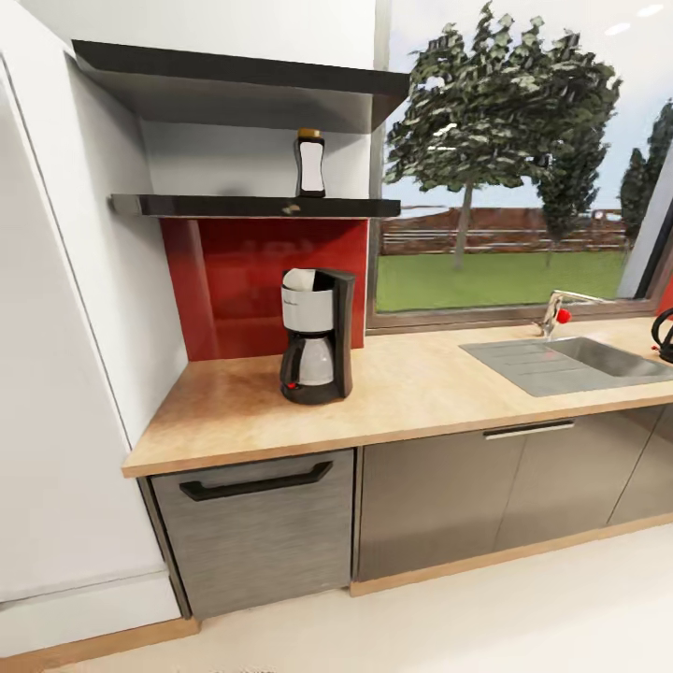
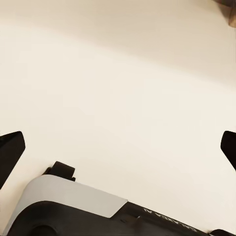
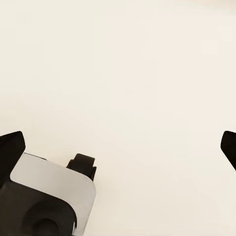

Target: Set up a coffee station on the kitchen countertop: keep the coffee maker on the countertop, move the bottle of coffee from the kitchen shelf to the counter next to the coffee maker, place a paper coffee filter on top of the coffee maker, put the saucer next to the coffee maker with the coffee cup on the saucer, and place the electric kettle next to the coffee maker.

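Nearest you, both wrist cameras look down on pale cream floor [image 2: 118, 88]. Your left gripper [image 2: 118, 145] has its two dark fingertips [image 2: 11, 147] at opposite edges of that picture, spread wide with nothing between them. Your right gripper [image 3: 118, 145] matches it, its fingertips [image 3: 12, 146] far apart over bare floor and holding nothing. Grey and black parts of the robot's base [image 2: 69, 206] sit below each gripper.

From the head camera, the floor runs up to a wooden plinth under the grey glossy cabinet fronts [image 1: 449, 495]. At the left end sits a brushed-metal appliance door [image 1: 257, 533] with a black bar handle, and left of that a tall white panel [image 1: 56, 374].

Above them lies the countertop [image 1: 421, 397], a long light-wood slab. The coffee maker [image 1: 316, 336] stands on its left part, upright, back near the red splashback [image 1: 243, 280], with bare wood all around it. Further right a grey sink [image 1: 570, 363] is set into the slab with a tap [image 1: 559, 313] behind it. At the far right edge you can just see a dark curved piece of the electric kettle [image 1: 665, 336], well apart from the coffee maker.

Higher up, the bottle of coffee [image 1: 310, 164] stands upright on a dark shelf [image 1: 252, 206] above the coffee maker, under a second dark shelf. Beyond the window [image 1: 514, 187] are trees, grass and a fence.
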Motion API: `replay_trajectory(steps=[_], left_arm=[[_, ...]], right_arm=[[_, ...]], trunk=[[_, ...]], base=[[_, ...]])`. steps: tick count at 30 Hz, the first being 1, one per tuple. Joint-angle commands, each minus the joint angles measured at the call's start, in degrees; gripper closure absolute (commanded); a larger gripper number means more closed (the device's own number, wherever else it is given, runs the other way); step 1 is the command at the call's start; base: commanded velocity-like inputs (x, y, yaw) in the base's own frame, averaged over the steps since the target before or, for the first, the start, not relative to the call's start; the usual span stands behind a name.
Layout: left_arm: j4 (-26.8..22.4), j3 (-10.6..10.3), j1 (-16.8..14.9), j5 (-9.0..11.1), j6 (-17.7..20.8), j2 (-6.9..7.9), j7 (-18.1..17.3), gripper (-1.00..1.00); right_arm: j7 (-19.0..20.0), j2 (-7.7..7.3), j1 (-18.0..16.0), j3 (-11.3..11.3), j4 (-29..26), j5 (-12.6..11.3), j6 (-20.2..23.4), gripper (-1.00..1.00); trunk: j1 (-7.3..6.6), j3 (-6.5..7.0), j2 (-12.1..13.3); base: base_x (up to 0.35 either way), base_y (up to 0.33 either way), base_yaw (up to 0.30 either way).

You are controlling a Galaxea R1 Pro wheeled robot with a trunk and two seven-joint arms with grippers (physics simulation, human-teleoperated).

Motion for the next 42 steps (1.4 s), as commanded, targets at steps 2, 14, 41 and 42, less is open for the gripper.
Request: replay_trajectory(steps=[2,14,41,42], left_arm=[[-0.1,0.2,0.0,0.6,0.0,-0.03,-0.4,-1.00],[-0.2,0.2,0.0,0.6,0.0,-0.03,-0.4,-1.00],[4.0,3.2,0.0,2.2,0.0,6.99,-0.8,-1.00],[4.0,3.1,0.0,2.2,0.0,7.00,-0.8,-1.00]], right_arm=[[0.3,0.04,0.1,0.4,0.2,-0.6,-0.4,-1.00],[0.5,-0.10,0.2,0.4,0.1,-0.4,-0.2,-1.00],[0.3,-0.27,0.8,0.5,0.2,-0.3,-0.4,-1.00],[0.3,-0.27,0.8,0.5,0.2,-0.3,-0.4,-1.00]], trunk=[[0.00,-0.08,0.0],[0.00,-0.18,0.0],[0.00,-0.19,0.0],[0.00,-0.19,0.0]], base=[[0.000,-0.001,0.245],[0.087,-0.062,0.137],[0.064,-0.049,0.034],[0.216,-0.177,0.038]])
